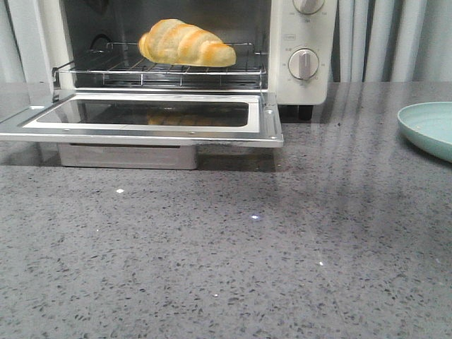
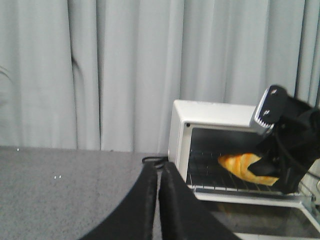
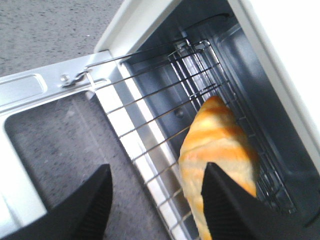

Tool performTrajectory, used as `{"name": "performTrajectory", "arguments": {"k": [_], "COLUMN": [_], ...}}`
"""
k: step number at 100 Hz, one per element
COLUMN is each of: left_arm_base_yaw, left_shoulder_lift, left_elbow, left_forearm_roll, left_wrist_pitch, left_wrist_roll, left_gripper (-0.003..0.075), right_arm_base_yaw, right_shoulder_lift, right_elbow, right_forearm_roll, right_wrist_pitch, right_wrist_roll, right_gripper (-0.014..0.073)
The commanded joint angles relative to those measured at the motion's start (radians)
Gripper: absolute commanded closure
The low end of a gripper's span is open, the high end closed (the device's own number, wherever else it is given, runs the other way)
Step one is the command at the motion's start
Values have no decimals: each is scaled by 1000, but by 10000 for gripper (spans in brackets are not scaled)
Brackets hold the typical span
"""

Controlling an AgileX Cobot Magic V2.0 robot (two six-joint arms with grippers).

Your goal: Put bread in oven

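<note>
The bread [image 1: 187,44], a golden croissant-shaped roll, lies on the wire rack [image 1: 113,70] inside the cream-white oven [image 1: 307,32]. The glass door [image 1: 272,127] hangs down open. Neither gripper shows in the front view. In the right wrist view my right gripper [image 3: 157,170] is open over the rack's front edge, and one finger [image 3: 225,200] overlaps the bread [image 3: 215,145], which rests on the rack [image 3: 165,100]. My left gripper [image 2: 157,170] is shut and empty, off to the oven's [image 2: 200,110] left. From there the right arm [image 2: 287,145] partly hides the bread [image 2: 242,166].
A pale green plate [image 1: 431,127] sits at the right edge of the grey speckled counter [image 1: 247,268]. Two round knobs [image 1: 304,63] are on the oven's right side. The open door juts out over the counter. Grey curtains [image 2: 100,70] hang behind.
</note>
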Motion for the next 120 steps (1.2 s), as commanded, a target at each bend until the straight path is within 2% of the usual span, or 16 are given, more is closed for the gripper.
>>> {"name": "performTrajectory", "arguments": {"k": [1, 17, 37, 53, 71, 93, 108, 120], "left_arm_base_yaw": [1, 11, 12, 12, 12, 12, 12, 12], "left_shoulder_lift": [-24, -25, -25, -25, -25, -25, -25, -25], "left_elbow": [20, 116, 301, 438, 552, 608, 609, 609], "left_forearm_roll": [-3, -51, -88, -102, -79, -93, -126, -126], "left_wrist_pitch": [-61, -138, -332, -475, -520, -542, -543, -543], "left_wrist_roll": [-6, -6, -6, -6, -6, -6, -6, -6], "left_gripper": [742, 742, 742, 741, 742, 742, 741, 742], "right_arm_base_yaw": [16, 51, 63, 63, 63, 63, 55, 45], "right_shoulder_lift": [-91, -144, -217, -275, -350, -417, -450, -469], "right_elbow": [-38, -38, -38, -38, -34, -26, 42, 98], "right_forearm_roll": [-29, -13, 41, 67, 67, 69, 69, 64], "right_wrist_pitch": [22, 154, 291, 361, 363, 363, 363, 363], "right_wrist_roll": [11, 11, 11, 27, 57, 57, 57, 57], "right_gripper": [235, 235, 235, 235, 251, 505, 652, 667]}}
